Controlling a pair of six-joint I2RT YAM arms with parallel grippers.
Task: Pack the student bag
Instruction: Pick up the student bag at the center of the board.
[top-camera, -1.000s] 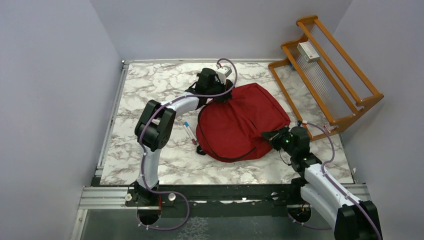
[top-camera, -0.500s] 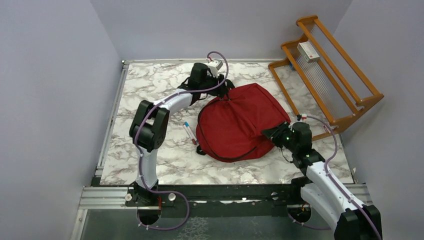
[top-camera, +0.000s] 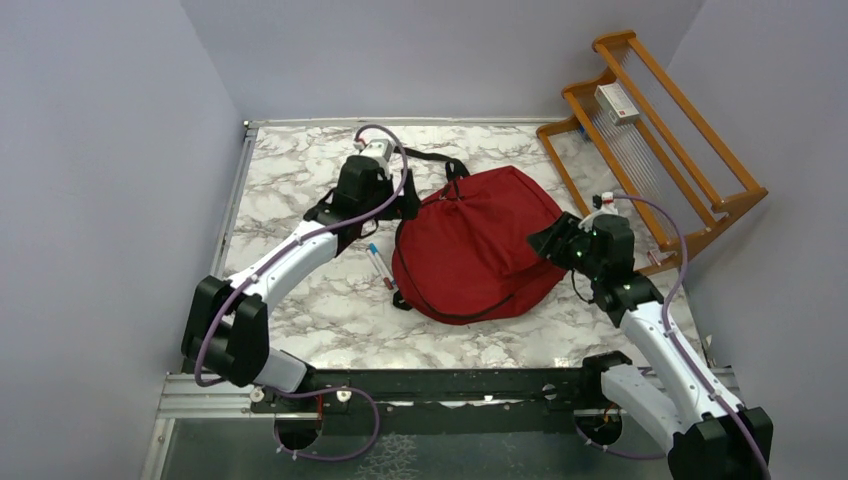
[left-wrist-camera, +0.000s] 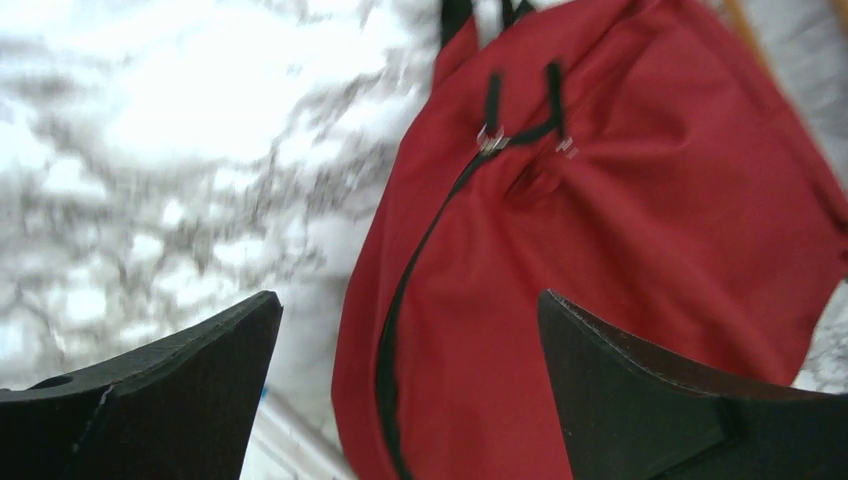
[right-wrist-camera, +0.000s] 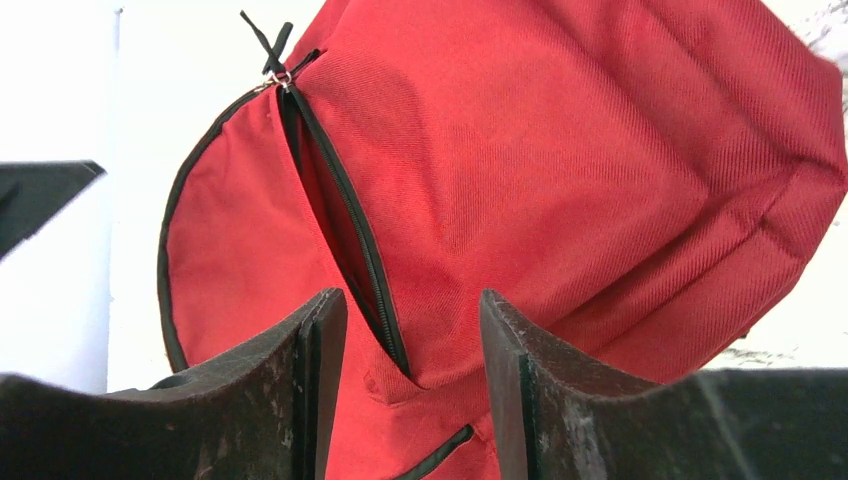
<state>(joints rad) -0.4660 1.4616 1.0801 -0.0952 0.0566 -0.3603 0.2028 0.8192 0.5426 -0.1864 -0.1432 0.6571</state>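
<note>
The grey-veined white marble bench (top-camera: 300, 300) carries the big red fabric student bag (top-camera: 480, 250) near its middle, lying flat with a black zip partly undone. The left tool (left-wrist-camera: 408, 300) hangs off the bag's far left corner, fingers spread wide and empty. The right tool (right-wrist-camera: 412, 295), at the bag's right edge, is parted too and holds nothing.

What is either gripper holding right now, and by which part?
Nothing. The left gripper and right gripper both stand open; neither pinches any part of the red backpack.
</note>
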